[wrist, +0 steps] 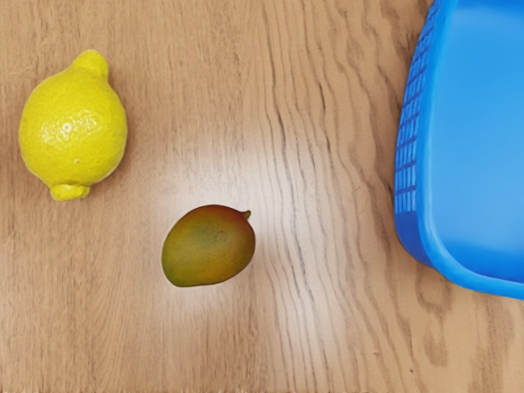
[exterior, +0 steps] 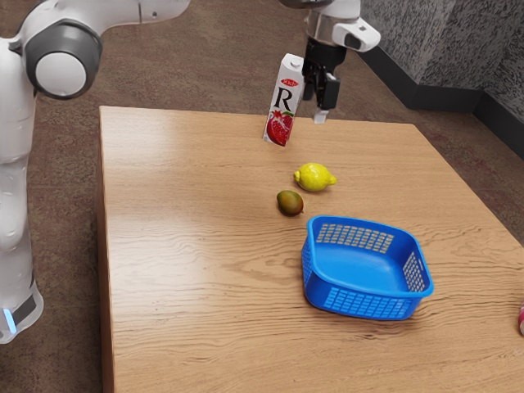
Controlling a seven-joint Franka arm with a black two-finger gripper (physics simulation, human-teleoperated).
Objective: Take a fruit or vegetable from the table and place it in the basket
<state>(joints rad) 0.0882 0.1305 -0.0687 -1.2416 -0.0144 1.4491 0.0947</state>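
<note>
between the carton (exterior: 282, 102) by the table's (exterior: 188, 246) far edge in the exterior view and the blue basket (exterior: 360, 303), the lemon (exterior: 314, 178) and mango (exterior: 289, 203) lie near each other. the gripper (exterior: 320, 102) hangs raised — whether clenched or released, i cannot tell.

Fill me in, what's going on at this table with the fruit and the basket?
The robot arm has its gripper raised above the table, with no fruit picked up. The yellow lemon and the small greenish-brown fruit both lie on the wood, and the blue basket beside them is empty. A juice carton stands on the table too. So the job, putting one fruit or vegetable in the basket, is not yet done.
</note>
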